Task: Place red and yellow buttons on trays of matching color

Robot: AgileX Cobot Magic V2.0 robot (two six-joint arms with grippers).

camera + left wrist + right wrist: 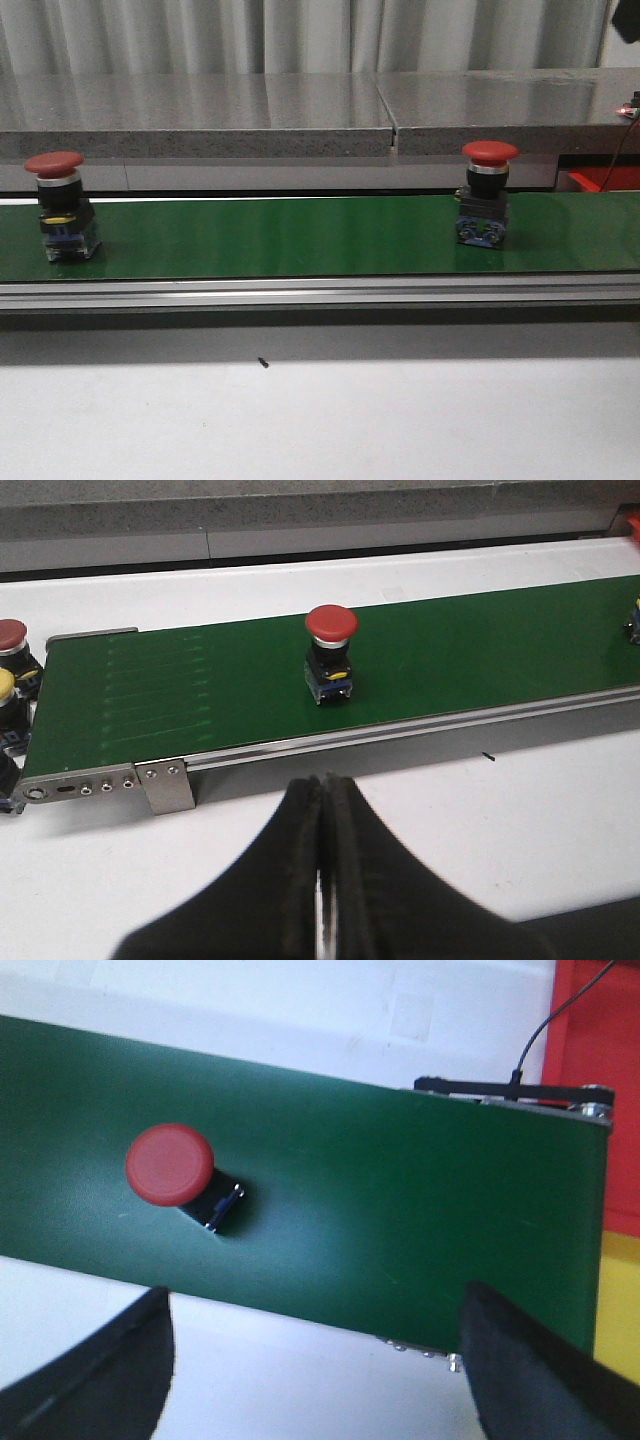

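Two red mushroom-head push buttons stand upright on the green conveyor belt (300, 235), well apart: one toward the left end (60, 205), one toward the right end (487, 195). Each has a broad, smooth domed cap on a narrower black collar and a blocky contact base. They look rigid, light and top-heavy, so a nudge could tip them; the rounded cap would likely slip, and the squarer body below it seems the safer place to pinch. The right gripper (315, 1370) hovers above the belt with its fingers spread wide, the right-hand button (170, 1165) off to one side of the gap. The left gripper (322, 880) is pressed closed and empty, near the belt's edge. A red tray (595, 1020) and yellow tray (620, 1310) lie past the belt's end.
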